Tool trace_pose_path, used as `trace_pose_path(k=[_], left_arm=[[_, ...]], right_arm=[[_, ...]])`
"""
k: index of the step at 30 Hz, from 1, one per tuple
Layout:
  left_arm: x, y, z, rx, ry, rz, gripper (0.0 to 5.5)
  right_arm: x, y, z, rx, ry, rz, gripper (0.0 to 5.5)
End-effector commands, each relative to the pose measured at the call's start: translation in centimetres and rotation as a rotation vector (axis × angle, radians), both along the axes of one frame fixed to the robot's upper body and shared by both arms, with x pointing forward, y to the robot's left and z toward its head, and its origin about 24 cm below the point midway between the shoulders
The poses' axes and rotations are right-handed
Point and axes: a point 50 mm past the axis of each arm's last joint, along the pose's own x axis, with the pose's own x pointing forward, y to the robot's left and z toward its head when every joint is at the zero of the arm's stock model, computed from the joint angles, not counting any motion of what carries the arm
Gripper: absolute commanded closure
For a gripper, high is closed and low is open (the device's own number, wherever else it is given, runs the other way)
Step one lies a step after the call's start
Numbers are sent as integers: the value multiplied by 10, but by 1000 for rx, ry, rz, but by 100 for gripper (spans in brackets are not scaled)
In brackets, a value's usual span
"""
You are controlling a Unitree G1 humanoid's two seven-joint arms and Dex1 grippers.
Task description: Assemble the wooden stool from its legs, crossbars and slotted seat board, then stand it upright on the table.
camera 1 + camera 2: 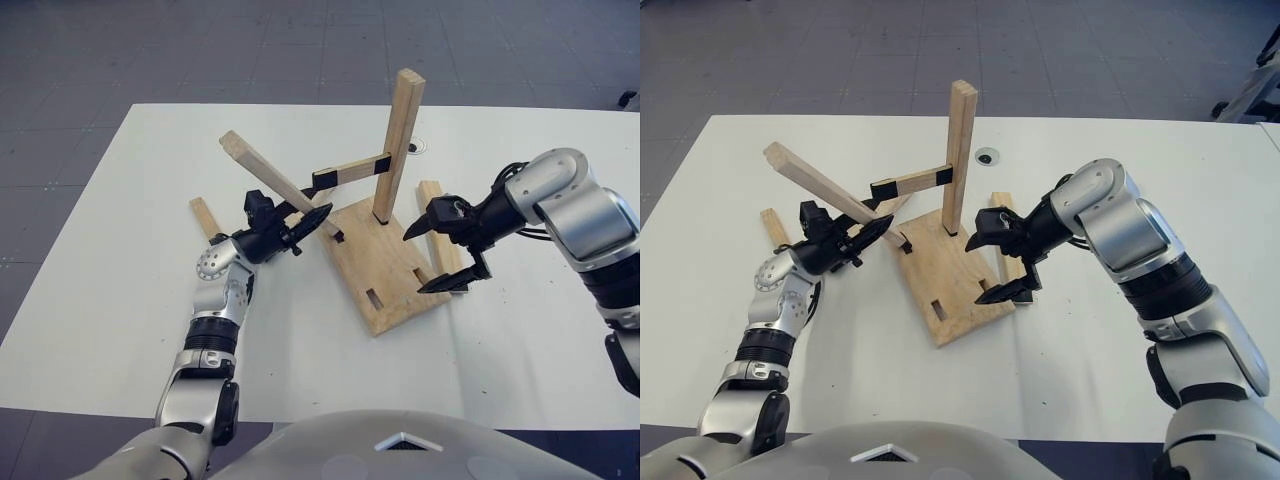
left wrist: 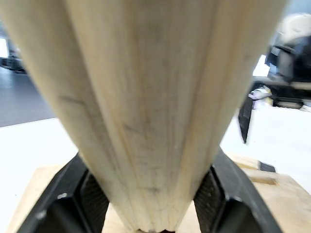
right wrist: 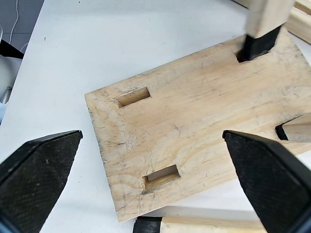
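The slotted seat board (image 1: 385, 270) lies flat mid-table. One leg (image 1: 400, 140) stands upright in a far slot. A second leg (image 1: 270, 175) leans out to the left, its lower end at the board's left edge. A black-ended crossbar (image 1: 350, 172) sticks out from the upright leg, its other end free. My left gripper (image 1: 305, 222) is shut on the leaning leg (image 2: 146, 111) near its lower end, fingers (image 2: 73, 194) pressing either side. My right gripper (image 1: 420, 260) hangs open just above the board's right edge. Two empty slots (image 3: 133, 97) (image 3: 163, 175) lie below the right gripper (image 3: 151, 133).
A loose leg (image 1: 440, 240) lies on the table along the board's right side, under the right gripper. Another loose piece (image 1: 205, 217) lies left of the left gripper. A small round hole (image 1: 415, 147) marks the far tabletop. The table's near part is bare.
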Motion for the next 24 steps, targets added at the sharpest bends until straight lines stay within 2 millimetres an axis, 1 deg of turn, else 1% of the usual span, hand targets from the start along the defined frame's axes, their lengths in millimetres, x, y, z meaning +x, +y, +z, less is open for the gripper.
trace_pose_path(k=[1,4,7,15,22,24], left_arm=[[-15,4,-15,82,86,-74,346],[-18,2,-16,92,93,-93,346],[-22,2,-23,142,109,-120,346],[-15,24,-26,284,97,-136,346],[-2,29,-13,289,65,-134,346],[6,34,-4,281,46,-100,346]], right_arm=[[1,2,6,14,-25,-10,16],[1,3,5,19,-26,-17,16],[1,4,6,28,-29,-20,16],[-2,5,6,39,-26,-26,16],[-5,6,2,47,-18,-34,16],[-5,6,2,51,-20,-42,16]])
